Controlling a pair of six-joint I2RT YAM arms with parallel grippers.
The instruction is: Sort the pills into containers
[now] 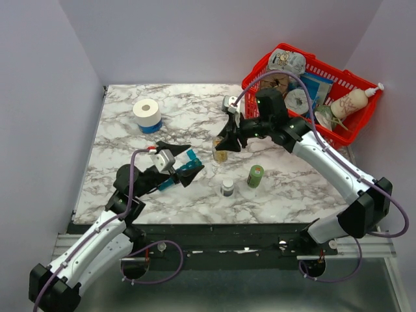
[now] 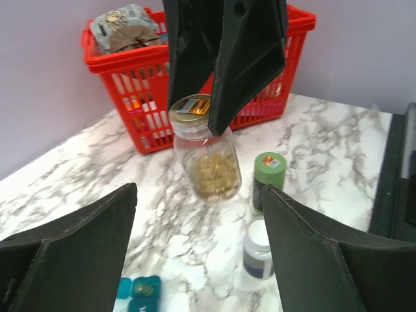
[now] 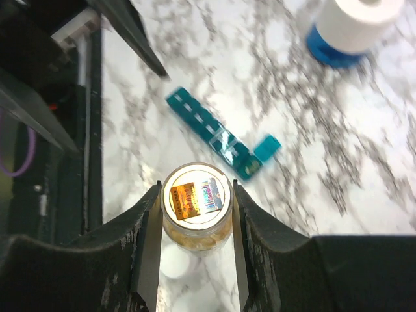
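Right wrist view, item one: pills (image 2: 211,175), yellowish-brown, heaped in the lower half of a clear bottle (image 2: 207,156) with a tan labelled cap (image 3: 197,197).
- Bottle: cap up, long axis near vertical with a slight lean. It is held above mid-surface; its base is clear of the marble.
- Right hand (image 3: 195,198): closed on the bottle, one finger on each side just under the cap.
- Pill organiser (image 3: 211,133): a teal strip of square compartments lying flat. In the top view its long axis runs diagonally, near-left to far-right. The end lid nearest the bottle is flipped open.
- Left hand (image 1: 174,166): fingers spread wide, holding nothing, with the organiser low between them.
- Green bottle (image 1: 255,176) and small white bottle (image 1: 227,188): upright, just on the near side of the held bottle and apart from it.
- Marble surface (image 1: 188,110): bare across the far middle.
- White roll (image 1: 147,114): far left.
- Red basket (image 2: 140,97): far right corner, filled with items.
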